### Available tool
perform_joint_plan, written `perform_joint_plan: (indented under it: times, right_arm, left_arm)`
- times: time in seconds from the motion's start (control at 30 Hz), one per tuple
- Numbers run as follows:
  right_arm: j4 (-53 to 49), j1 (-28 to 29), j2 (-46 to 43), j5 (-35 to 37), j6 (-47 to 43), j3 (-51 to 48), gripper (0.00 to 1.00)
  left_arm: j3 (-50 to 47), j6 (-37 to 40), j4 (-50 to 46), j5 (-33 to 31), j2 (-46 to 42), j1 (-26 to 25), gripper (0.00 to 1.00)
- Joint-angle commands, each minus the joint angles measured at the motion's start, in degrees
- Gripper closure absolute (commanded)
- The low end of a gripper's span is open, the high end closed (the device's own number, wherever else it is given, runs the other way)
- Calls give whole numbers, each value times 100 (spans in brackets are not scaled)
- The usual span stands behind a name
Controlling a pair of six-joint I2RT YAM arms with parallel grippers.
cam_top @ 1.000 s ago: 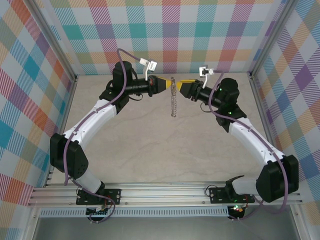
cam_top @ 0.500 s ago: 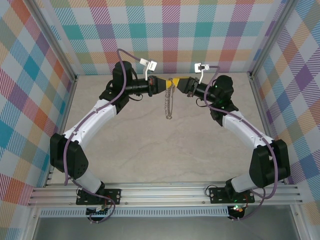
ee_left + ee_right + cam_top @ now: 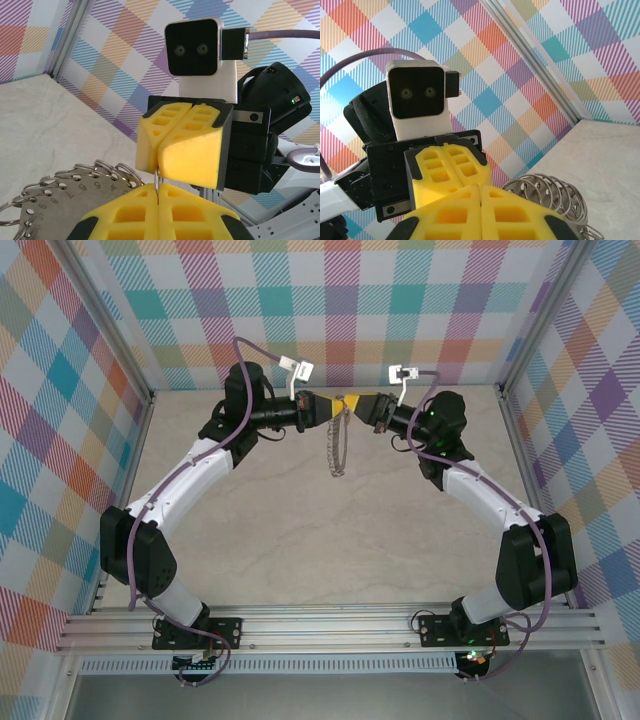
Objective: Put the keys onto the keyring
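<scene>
thin silvery keyring (image 3: 337, 468), bumpy scalloped loop

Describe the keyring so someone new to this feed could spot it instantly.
Look at the far middle of the table, where the left pincer and right pincer meet tip to tip. The keyring trails from that junction: a thin silvery loop with a scalloped edge, unlike the blocky yellow fingers gripping it.

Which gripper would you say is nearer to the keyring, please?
Neither: left gripper and right gripper meet tip to tip, both pinching the top of the hanging keyring.
</scene>
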Motion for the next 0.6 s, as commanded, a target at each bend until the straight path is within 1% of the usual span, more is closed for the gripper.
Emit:
perform_joint_plan:
  times: [0.0, 0.37, 0.5, 0.53, 0.57]
  right_arm:
    - [263, -43, 66, -34, 71, 12, 100]
    - [331, -214, 145, -257, 98, 64, 100]
    - [403, -274, 226, -397, 216, 83, 100]
    - [399, -276, 235, -407, 246, 70, 94]
    - [424, -277, 242, -387, 265, 38, 86]
  left_arm:
    - [138, -40, 348, 145, -135, -82, 100]
    - [184, -17, 244, 15, -95, -83, 100]
    - [93, -64, 408, -93, -131, -81, 100]
    - [90, -71, 424, -85, -130, -78, 100]
    - [97, -82, 436, -65, -122, -82, 100]
